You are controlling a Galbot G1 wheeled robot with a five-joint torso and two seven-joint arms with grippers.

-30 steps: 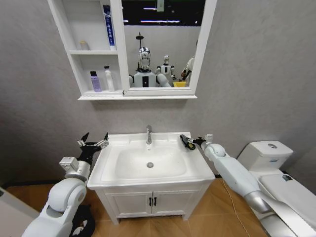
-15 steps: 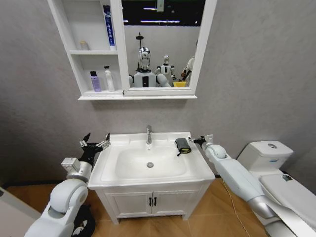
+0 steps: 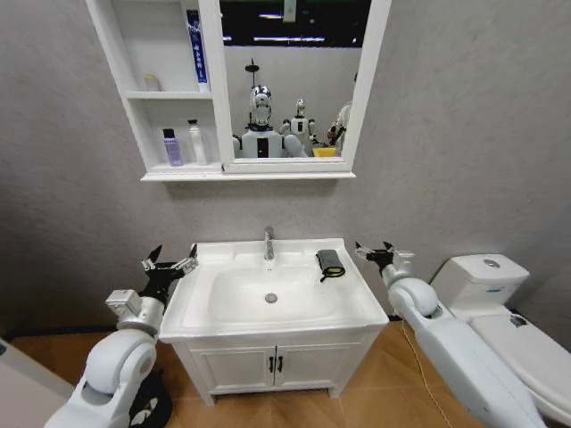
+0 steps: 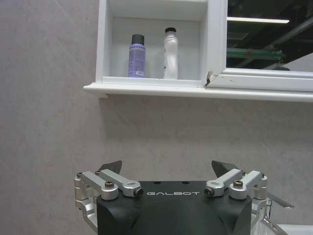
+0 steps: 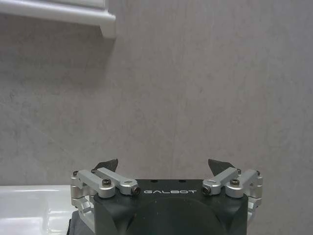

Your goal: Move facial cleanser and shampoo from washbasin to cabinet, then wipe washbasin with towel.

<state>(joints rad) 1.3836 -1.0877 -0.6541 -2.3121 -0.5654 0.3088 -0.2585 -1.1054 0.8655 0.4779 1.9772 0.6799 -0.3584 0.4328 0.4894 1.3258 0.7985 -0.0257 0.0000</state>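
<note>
The towel [image 3: 330,261] now lies on the washbasin [image 3: 357,303] rim, just left of the right gripper [image 3: 384,253], which has let go and drawn back, jaws apart and empty. The left gripper [image 3: 167,264] waits spread beside the basin's other edge; bottles stand on the cabinet [image 3: 134,134], so the wiping looks finished.

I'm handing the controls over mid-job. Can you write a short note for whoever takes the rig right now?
Left end effector: open, holding nothing, beside the washbasin's left edge.
Right end effector: open, holding nothing, just off the washbasin's right edge.
Towel: lying on the back right of the washbasin rim, untouched by either end effector.
Cabinet: a purple bottle and a white bottle stand on its lower shelf, and a blue tube on the upper one.
Done: no bottles are on the washbasin.
Left: whether the wipe has been done cannot be told from the pictures.
</note>
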